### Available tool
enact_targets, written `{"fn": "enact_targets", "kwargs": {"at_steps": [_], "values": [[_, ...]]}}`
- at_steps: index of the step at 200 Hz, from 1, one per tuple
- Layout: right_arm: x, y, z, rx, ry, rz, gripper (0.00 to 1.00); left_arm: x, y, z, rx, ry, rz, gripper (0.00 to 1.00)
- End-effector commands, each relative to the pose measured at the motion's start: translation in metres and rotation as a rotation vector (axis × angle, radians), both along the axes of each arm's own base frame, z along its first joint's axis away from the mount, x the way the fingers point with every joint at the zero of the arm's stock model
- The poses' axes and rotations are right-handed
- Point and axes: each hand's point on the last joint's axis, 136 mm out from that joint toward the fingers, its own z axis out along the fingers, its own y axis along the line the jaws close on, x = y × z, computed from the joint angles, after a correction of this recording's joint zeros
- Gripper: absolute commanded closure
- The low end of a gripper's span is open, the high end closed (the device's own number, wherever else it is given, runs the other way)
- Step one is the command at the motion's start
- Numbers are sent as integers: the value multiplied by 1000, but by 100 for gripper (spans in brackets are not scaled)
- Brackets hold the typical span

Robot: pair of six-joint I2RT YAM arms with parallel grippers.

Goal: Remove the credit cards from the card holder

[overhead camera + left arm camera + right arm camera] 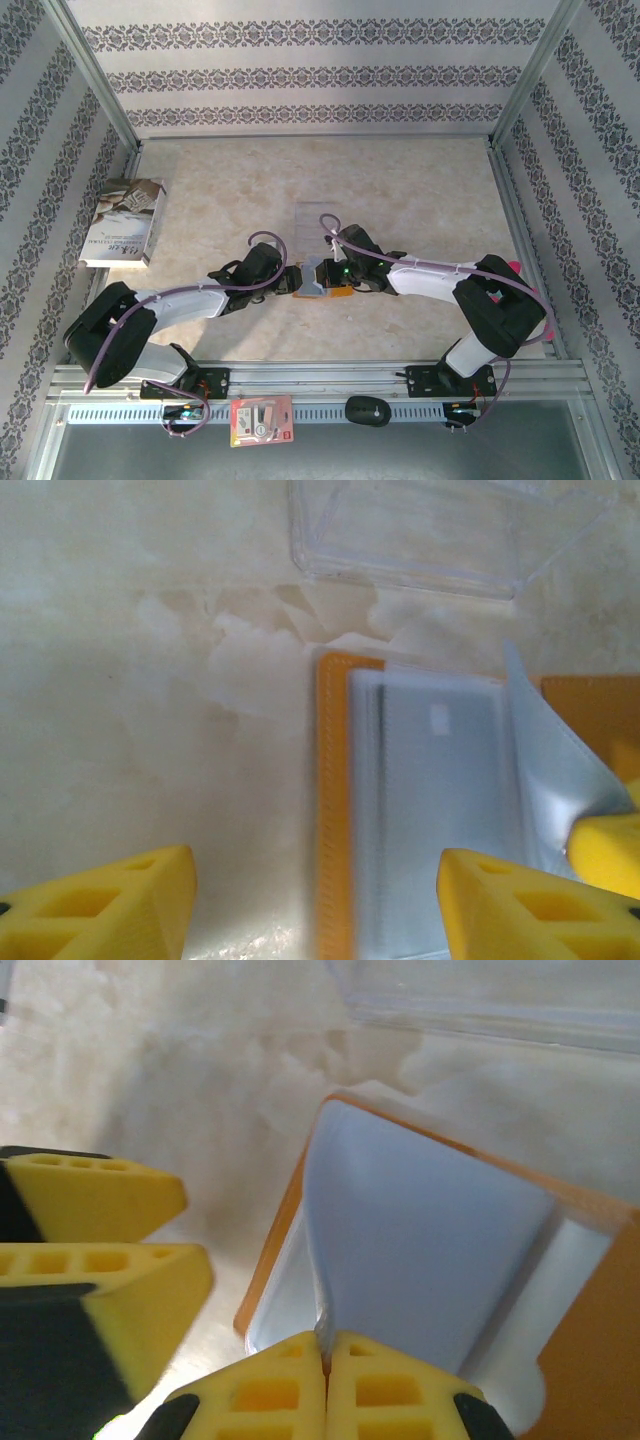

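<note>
One tug by the right gripper (325,1360), pinched on the card holder's (335,810) grey-blue flap (420,1230), could drag the holder along while the left gripper (315,880) stands open

You have a pale marbled desk (420,190) under and beyond the jaws, boxed on three sides by white walls (320,60) with dark floral bands, aluminium posts (95,75) in the far corners.

Orange card holder (333,810) — grey-blue inside, yellow fingers (110,905), beige table (120,730)
</note>
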Motion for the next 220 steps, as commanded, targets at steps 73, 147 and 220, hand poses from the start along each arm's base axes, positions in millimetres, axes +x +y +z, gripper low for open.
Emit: {"fn": "enact_targets", "kwargs": {"at_steps": [73, 147, 220], "values": [[-8, -37, -17, -93, 111, -165, 95, 1, -11, -20, 81, 65, -56, 39], [-10, -71, -21, -219, 98, -295, 66, -3, -19, -34, 94, 108, -103, 37], [-10, -127, -20, -468, 22, -390, 56, -5, -19, -25, 70, 89, -103, 36]]}}
